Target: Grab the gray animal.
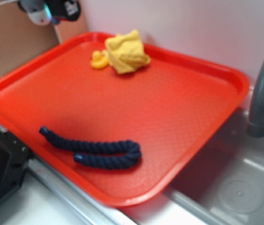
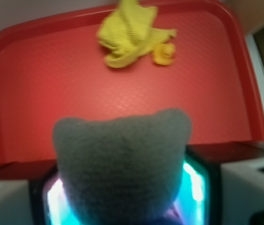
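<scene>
— One gray animal [image 2: 122,164], and where is it?

— Right up against my wrist camera, filling the lower half of that view. It sits between my pincer's [image 2: 122,206] glowing pads [image 2: 195,180], lifted clear above the red tray [image 2: 38,93]. I judge the pincer is closed on it, though the plush hides the contact itself, so I say that with some caution.

— What else is around?

— On the tray, at the far edge, a crumpled yellow cloth [image 1: 126,51] with a small yellow duck [image 1: 99,60] touching its side. Nearer the front lies a dark blue rope [image 1: 94,149], folded back on itself. Beside the tray is a metal sink [image 1: 235,183] with a gray faucet [image 1: 263,89].

— What could go wrong?

— Soft plush gives. If I hold only loose fur or an ear, it could slide out when I move, and drop back onto the tray, or into the sink if I swing that way.
</scene>
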Robot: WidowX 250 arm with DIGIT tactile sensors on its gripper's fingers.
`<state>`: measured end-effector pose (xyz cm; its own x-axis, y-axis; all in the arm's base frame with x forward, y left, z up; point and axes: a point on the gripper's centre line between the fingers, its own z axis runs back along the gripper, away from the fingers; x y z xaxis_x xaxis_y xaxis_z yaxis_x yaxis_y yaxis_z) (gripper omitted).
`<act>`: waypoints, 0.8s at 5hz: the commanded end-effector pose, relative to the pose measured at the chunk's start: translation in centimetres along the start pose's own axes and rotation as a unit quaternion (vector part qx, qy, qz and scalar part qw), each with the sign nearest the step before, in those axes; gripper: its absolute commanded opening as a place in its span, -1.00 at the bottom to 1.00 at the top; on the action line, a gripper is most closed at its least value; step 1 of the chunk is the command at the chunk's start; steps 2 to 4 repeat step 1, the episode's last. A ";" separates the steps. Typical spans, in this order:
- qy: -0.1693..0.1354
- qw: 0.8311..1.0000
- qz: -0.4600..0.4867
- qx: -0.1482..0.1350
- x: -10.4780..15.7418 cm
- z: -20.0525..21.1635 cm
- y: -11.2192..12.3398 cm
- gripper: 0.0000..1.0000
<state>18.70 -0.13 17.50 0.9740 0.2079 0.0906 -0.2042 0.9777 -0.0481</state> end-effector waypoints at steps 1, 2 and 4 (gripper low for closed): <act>-0.007 0.998 -0.056 0.000 2.4 -1.3 -1.5 -1.00; -0.007 0.998 -0.056 0.000 2.4 -1.3 -1.5 -1.00; -0.007 0.998 -0.056 0.000 2.4 -1.3 -1.5 -1.00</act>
